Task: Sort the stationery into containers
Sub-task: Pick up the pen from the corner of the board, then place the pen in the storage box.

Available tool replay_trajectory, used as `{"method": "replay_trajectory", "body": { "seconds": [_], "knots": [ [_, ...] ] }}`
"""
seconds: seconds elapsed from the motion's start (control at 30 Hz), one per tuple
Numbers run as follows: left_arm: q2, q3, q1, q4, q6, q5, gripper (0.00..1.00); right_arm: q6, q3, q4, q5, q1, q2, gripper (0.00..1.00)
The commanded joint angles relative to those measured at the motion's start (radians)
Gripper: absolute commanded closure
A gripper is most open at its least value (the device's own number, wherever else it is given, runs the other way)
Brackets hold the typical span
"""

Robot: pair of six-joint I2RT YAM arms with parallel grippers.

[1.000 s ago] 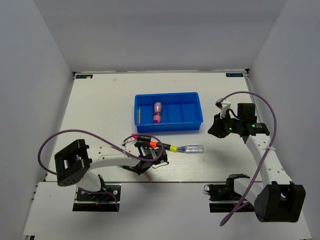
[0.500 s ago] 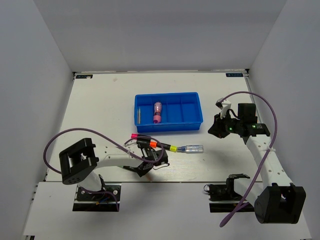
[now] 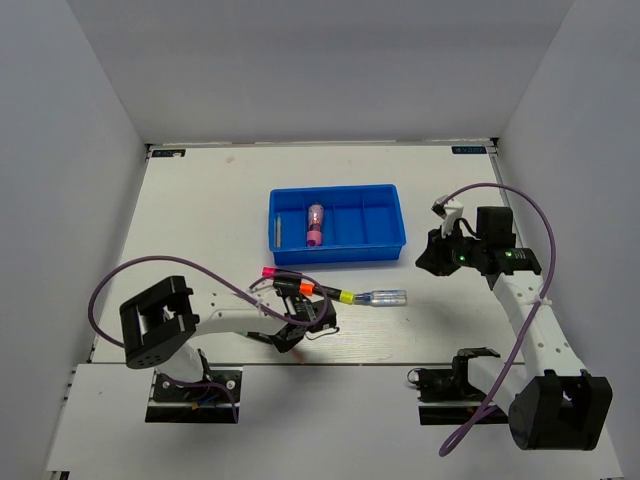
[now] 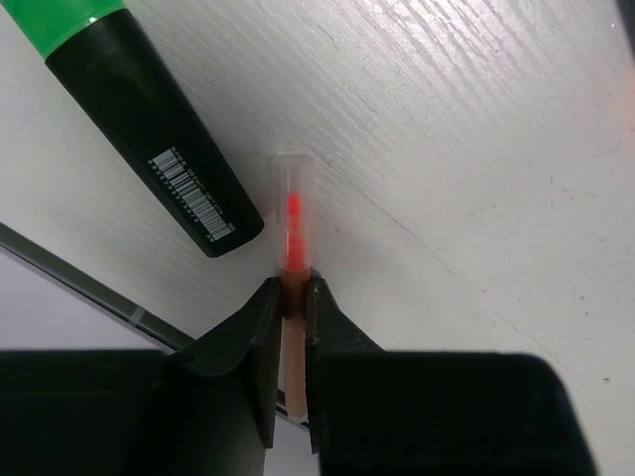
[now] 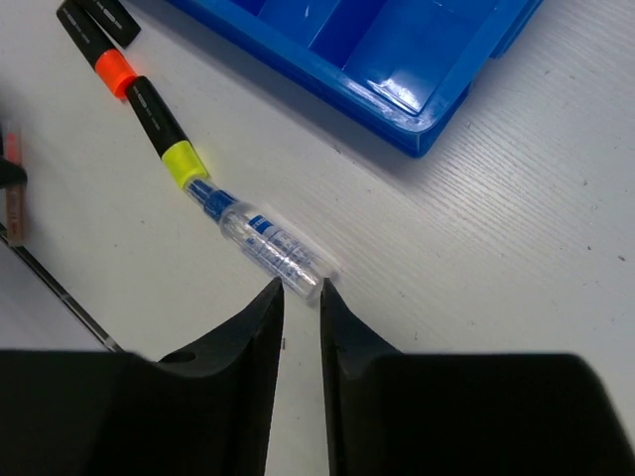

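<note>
My left gripper (image 4: 292, 288) is shut on a thin pale stick (image 4: 294, 223) with a red core and a clear cap, low over the table near the front edge (image 3: 288, 338). A green-capped black highlighter (image 4: 149, 129) lies just left of it. Pink-capped (image 3: 270, 271), orange-capped (image 3: 305, 287) and yellow-capped (image 3: 345, 296) highlighters and a clear bluish pen (image 3: 388, 297) lie in a row. The blue tray (image 3: 385, 190) holds a pink marker (image 3: 315, 225) and a pale stick (image 3: 279, 230). My right gripper (image 5: 301, 290) is empty, its jaws a narrow gap apart, raised right of the tray (image 3: 430, 262).
The clear pen (image 5: 268, 248) lies just beyond my right fingertips, with the tray's corner (image 5: 422, 139) behind it. A purple cable loops over each arm. The table's front edge runs close behind my left gripper.
My left arm has shifted slightly right, with the gripper staying low by the highlighters. The right arm and the items on the table have not moved.
</note>
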Motion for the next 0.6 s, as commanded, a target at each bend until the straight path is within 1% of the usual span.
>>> {"method": "replay_trajectory", "body": {
  "seconds": [0.0,0.03,0.07,0.1,0.13,0.17,0.2,0.23,0.27,0.3,0.33,0.37,0.4,0.47,0.5,0.53,0.57],
  "knots": [
    [0.072,-0.049,0.008,0.098,0.035,0.045,0.91,-0.005,0.031,0.004,0.0,-0.004,-0.022,0.73],
    [0.072,-0.026,0.016,0.1,0.061,0.039,0.93,-0.005,0.028,0.008,0.0,-0.006,-0.02,0.57],
    [0.073,-0.01,0.024,0.085,0.142,0.024,0.96,-0.006,0.028,0.007,-0.002,-0.004,-0.02,0.35],
    [0.072,0.037,0.031,0.074,0.176,0.011,1.0,-0.006,0.028,0.005,0.0,-0.004,-0.016,0.31],
    [0.073,0.097,0.04,0.01,0.207,-0.016,1.0,-0.008,0.028,0.007,-0.002,-0.006,-0.02,0.31],
    [0.069,0.165,0.054,-0.007,0.323,-0.054,1.0,-0.011,0.027,0.004,0.003,-0.007,-0.022,0.31],
    [0.069,0.201,0.06,-0.027,0.365,-0.094,1.0,-0.008,0.028,0.004,0.0,-0.006,-0.022,0.33],
    [0.066,0.315,0.071,-0.106,0.397,-0.119,1.0,-0.009,0.027,0.001,0.0,-0.006,-0.022,0.35],
    [0.061,0.354,0.079,-0.13,0.475,-0.139,1.0,-0.009,0.028,0.002,-0.002,-0.006,-0.023,0.38],
    [0.058,0.388,0.083,-0.154,0.54,-0.203,1.0,-0.008,0.027,0.005,-0.002,-0.004,-0.023,0.51],
    [0.047,0.474,0.094,-0.181,0.63,-0.219,1.0,-0.008,0.025,0.004,-0.003,-0.007,-0.025,0.62],
    [0.041,0.494,0.109,-0.184,0.675,-0.236,1.0,-0.011,0.025,0.004,-0.006,-0.007,-0.026,0.76],
    [0.02,0.514,0.12,-0.188,0.788,-0.268,1.0,-0.011,0.027,0.002,-0.006,-0.006,-0.025,1.0],
    [0.01,0.575,0.18,-0.15,0.877,-0.26,1.0,-0.016,0.027,0.0,-0.014,-0.004,-0.025,1.0],
    [0.009,0.606,0.223,-0.143,0.976,-0.234,1.0,-0.017,0.025,-0.003,-0.016,-0.004,-0.028,1.0],
    [0.01,0.622,0.25,-0.123,1.006,-0.219,1.0,-0.017,0.028,-0.003,-0.017,-0.004,-0.028,1.0],
    [0.012,0.645,0.278,-0.113,1.034,-0.169,1.0,-0.019,0.027,-0.001,-0.019,-0.004,-0.025,1.0]
  ]
}}
